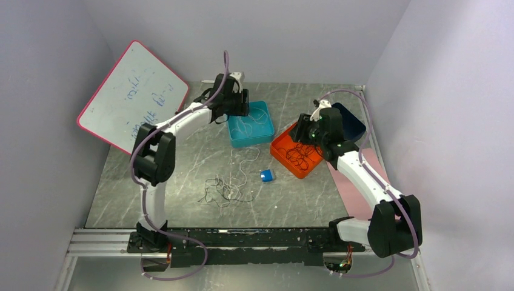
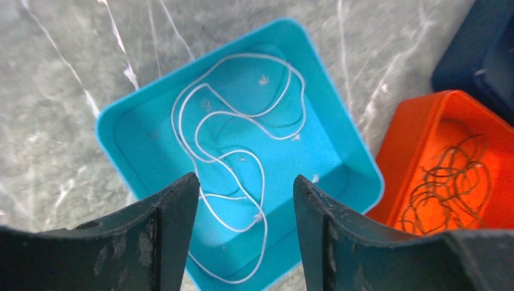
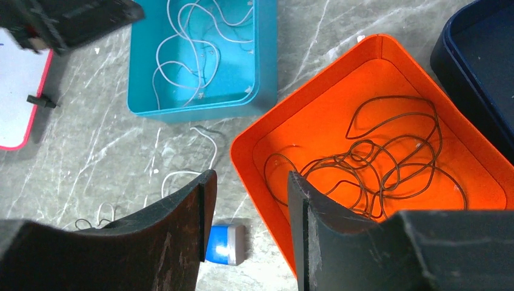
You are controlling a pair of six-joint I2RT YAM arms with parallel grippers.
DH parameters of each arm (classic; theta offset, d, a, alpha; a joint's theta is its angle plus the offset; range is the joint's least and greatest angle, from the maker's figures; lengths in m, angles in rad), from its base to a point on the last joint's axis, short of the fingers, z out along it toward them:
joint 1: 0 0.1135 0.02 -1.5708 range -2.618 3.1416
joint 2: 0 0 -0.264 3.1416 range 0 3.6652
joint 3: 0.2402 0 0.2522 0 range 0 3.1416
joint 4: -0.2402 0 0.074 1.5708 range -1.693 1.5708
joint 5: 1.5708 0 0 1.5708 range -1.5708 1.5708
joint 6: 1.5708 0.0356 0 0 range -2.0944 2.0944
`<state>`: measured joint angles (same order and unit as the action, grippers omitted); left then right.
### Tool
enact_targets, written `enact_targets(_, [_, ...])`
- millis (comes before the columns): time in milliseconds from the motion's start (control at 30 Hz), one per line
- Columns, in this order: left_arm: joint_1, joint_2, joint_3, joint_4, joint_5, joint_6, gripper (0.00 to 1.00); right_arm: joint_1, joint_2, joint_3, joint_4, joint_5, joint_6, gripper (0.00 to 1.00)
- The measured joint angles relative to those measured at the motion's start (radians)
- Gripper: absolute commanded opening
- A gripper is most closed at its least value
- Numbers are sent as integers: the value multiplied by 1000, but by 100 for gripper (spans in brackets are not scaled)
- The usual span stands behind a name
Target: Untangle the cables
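Left wrist, white cable [image 2: 233, 113] in teal tray [image 2: 151, 139], below parted fingers [image 2: 170, 224]

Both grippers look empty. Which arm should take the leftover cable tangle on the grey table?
Left, probably. The tangle of thin black and white cables lies on its side; the open left gripper hovers over the teal plastic tray just beyond. The open right gripper would reach across.

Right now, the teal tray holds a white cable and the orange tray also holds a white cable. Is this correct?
No. The orange tray holds a dark cable, not a white one, as the right wrist view shows. The teal tray does hold a white cable.
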<state>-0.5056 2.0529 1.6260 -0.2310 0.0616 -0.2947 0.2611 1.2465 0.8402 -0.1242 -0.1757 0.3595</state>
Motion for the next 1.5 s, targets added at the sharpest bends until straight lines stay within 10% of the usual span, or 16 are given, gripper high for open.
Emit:
enact_targets(600, [-26,-566,-507,-47,-61,-116,57,70,-58,0,-27,20,4,51])
enact_targets(1500, [-254,-356,-549,-111,-161,-115,58,180,-35,-17,-38,91,48,51])
